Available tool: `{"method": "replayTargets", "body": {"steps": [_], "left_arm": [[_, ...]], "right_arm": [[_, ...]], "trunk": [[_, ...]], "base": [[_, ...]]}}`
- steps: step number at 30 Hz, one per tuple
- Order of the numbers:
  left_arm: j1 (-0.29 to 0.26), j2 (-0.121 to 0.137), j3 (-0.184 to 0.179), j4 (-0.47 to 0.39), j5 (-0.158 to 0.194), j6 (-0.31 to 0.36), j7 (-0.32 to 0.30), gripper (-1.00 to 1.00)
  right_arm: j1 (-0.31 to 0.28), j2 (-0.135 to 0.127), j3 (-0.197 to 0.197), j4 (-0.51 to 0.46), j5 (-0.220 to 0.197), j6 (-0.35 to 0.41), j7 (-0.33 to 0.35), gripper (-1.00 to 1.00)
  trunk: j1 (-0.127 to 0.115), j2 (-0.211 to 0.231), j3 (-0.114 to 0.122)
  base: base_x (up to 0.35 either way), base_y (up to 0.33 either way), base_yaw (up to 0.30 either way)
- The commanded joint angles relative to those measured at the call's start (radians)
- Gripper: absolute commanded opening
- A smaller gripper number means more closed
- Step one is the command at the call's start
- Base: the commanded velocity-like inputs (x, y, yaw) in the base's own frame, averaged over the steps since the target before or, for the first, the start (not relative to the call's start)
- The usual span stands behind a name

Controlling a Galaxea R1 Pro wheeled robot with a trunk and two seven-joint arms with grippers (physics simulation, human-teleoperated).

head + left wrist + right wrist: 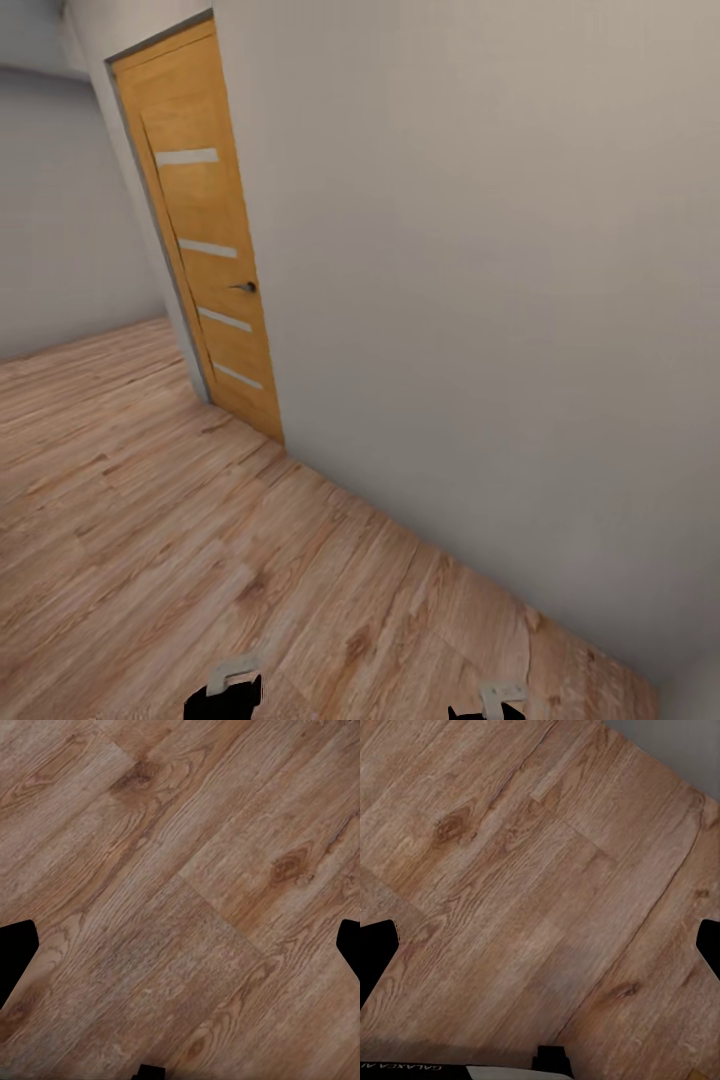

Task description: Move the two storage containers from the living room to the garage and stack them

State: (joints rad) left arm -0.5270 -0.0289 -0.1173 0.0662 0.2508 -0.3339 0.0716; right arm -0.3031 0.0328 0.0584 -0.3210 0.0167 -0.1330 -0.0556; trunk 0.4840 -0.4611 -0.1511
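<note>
Light wood-plank floor [150, 520] spreads across the head view from the left, meeting a plain pale wall [480, 300] that runs diagonally to the lower right. Set in that wall toward the left stands a closed orange-wood door [200, 230] with four narrow pale slots and a small dark handle [247, 287]; its upper corner is just inside the frame's top. At the bottom edge only the tips of the two arms poke in: the left gripper [228, 690] and, further right, the right gripper [493, 705], both mostly cropped.

Both wrist views look at bare planks. In the left wrist view the left gripper's dark fingertips [16, 952] sit at opposite edges, spread wide with nothing between. The right wrist view shows its fingertips [376, 952] equally parted, plus a grey strip of wall at one corner.
</note>
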Motion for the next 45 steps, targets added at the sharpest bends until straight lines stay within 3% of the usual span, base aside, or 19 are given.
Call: {"method": "replayTargets", "body": {"steps": [1,10,22,29,45], "left_arm": [[-0.002,-0.001,-0.008,0.005,0.007,-0.007,0.002,1.00],[-0.002,-0.002,-0.008,0.005,0.007,-0.005,0.002,1.00],[-0.002,-0.001,-0.008,0.005,0.006,-0.005,0.002,1.00],[-0.002,-0.002,-0.008,0.005,0.007,-0.005,0.002,1.00],[-0.002,-0.002,-0.008,0.005,0.006,-0.005,0.002,1.00]], "right_arm": [[-0.001,-0.001,0.006,0.000,0.002,-0.002,-0.006,1.00],[-0.001,-0.001,0.006,0.000,0.002,-0.002,-0.006,1.00],[-0.001,-0.001,0.006,0.000,0.001,-0.002,-0.006,1.00],[-0.001,-0.001,0.006,0.000,0.000,-0.002,-0.006,1.00],[-0.001,-0.001,0.006,0.000,0.000,-0.002,-0.006,1.00]], "trunk": [[0.000,-0.002,-0.002],[0.000,-0.002,-0.002],[0.000,-0.002,-0.002],[0.000,-0.002,-0.002],[0.000,-0.002,-0.002]], "base": [[0.000,0.000,0.291],[0.042,0.014,0.262],[0.267,0.108,0.019],[0.036,0.009,0.035],[0.001,0.000,0.277]]}}
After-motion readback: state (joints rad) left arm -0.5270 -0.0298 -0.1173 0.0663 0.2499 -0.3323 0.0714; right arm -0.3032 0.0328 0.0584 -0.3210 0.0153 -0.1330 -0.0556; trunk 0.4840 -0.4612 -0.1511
